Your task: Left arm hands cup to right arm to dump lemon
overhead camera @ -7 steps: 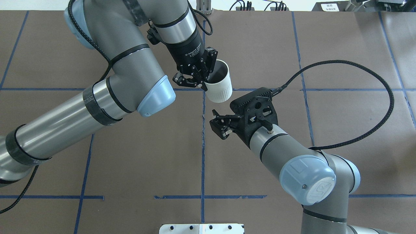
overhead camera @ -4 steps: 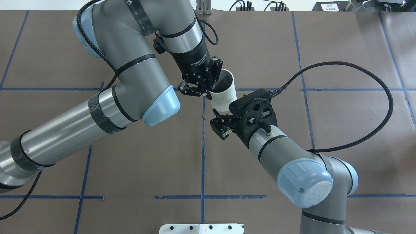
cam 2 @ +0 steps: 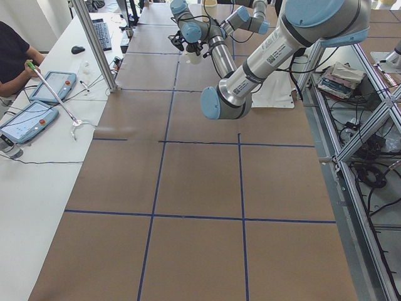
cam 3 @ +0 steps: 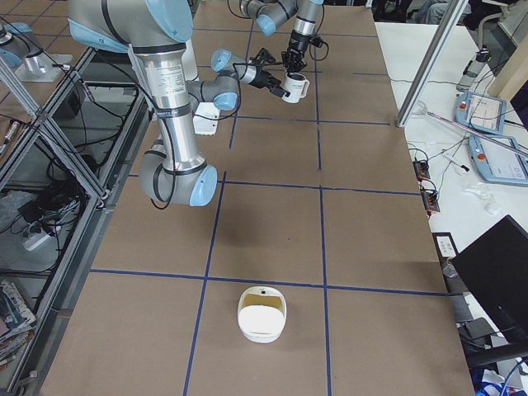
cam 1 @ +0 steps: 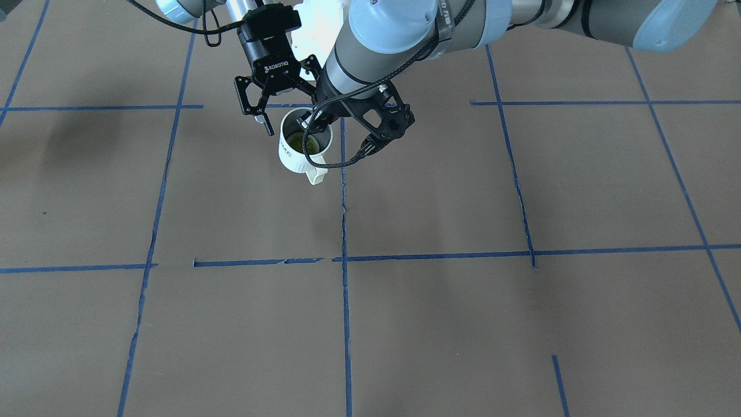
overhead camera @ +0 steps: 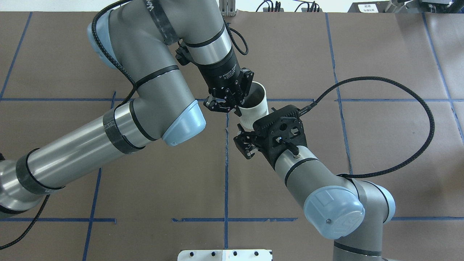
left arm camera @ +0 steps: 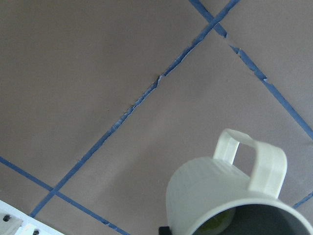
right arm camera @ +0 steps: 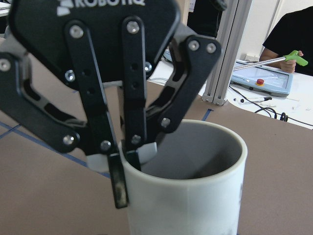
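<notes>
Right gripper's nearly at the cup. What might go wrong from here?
The left gripper holds the cup only by a pinch on its rim, so a nudge from the open right gripper may twist it loose. The two grippers sit close together; the right one closing may clip the left. The lemon is inside: releasing early would likely drop both.

Brown table with blue tape grid, white side desk, aluminium frame post.
</notes>
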Controlling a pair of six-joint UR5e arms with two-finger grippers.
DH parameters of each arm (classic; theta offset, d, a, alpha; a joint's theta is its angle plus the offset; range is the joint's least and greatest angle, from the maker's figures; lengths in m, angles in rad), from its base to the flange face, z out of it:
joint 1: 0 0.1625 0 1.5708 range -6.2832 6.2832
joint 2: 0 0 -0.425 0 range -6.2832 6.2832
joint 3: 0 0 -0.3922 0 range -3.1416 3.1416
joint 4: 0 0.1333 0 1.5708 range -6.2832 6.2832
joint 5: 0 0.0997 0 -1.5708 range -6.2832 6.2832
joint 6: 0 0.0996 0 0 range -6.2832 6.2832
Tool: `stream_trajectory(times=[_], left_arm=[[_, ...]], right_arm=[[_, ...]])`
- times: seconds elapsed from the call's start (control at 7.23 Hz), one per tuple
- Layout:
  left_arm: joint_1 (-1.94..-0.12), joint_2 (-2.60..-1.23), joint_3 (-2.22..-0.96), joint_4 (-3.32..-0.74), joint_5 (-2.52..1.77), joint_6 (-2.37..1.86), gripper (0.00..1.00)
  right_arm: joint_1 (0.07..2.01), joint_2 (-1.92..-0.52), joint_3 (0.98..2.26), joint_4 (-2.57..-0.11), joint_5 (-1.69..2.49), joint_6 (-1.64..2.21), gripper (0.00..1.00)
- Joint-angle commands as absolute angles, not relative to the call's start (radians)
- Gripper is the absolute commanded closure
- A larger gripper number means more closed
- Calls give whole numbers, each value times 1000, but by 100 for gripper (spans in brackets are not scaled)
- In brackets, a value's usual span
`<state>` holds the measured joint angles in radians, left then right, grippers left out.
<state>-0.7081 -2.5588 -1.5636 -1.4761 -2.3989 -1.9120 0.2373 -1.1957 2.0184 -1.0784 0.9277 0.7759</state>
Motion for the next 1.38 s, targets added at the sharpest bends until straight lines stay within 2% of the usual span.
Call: stream_trajectory(times=[0.0, 0.83, 1.11, 1.25], left_arm=[[-706, -2559, -1580, -1473, -2399, -1927, 95], [-667, -2557, -1594, -1470, -2399, -1928, 92], [-667, -2559, -1603, -1470, -2399, -1928, 91], [-667, -2559, -1603, -1471, -2399, -1928, 79]], right_arm=[[236, -1198, 2014, -1078, 914, 772, 0], [227, -1197, 2003, -1078, 893, 772, 0], [227, -1201, 2002, -1078, 891, 767, 23], [226, -1201, 2002, -1078, 882, 761, 39]])
